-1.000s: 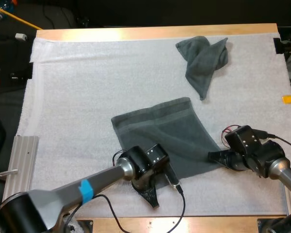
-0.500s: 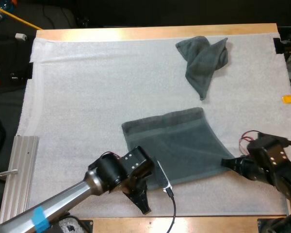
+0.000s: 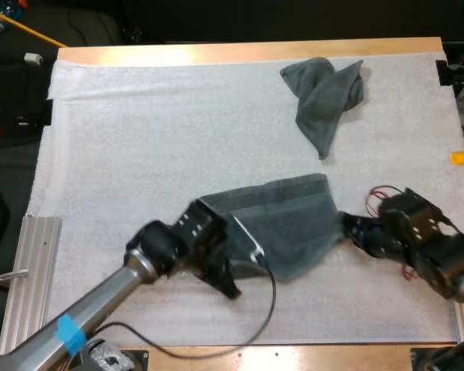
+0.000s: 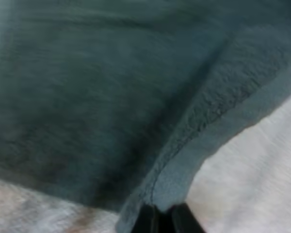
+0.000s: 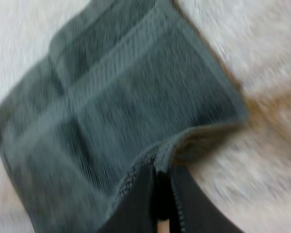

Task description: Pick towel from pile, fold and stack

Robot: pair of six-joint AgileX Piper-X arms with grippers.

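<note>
On the mat, near the middle: one towel, dark grey-green, partly spread, its near edge apparently raised off the surface. The left gripper is at the towel's near-left corner. The left wrist view has its fingers almost together, with the thick hem caught between them. The right gripper is at the near-right corner. The right wrist view shows its fingers nipping the hem, cloth bunched at the tips. So both are pinching the towel. A crumpled towel lies well apart, toward the mat's far right (the pile, such as it is).

Handling, as judged:
- Terry cloth, light and wholly limp. It has no stiffness to carry a fold, so it will sag between the two grips.
- The hem is the thickest and firmest part. It is best held there, at the corners.
- It is neither slippery nor fragile. The nap may cling a little to the mat, so a dragged edge could wrinkle or roll under.
- Corners level and the span lightly taut should let the edges meet square.
</note>
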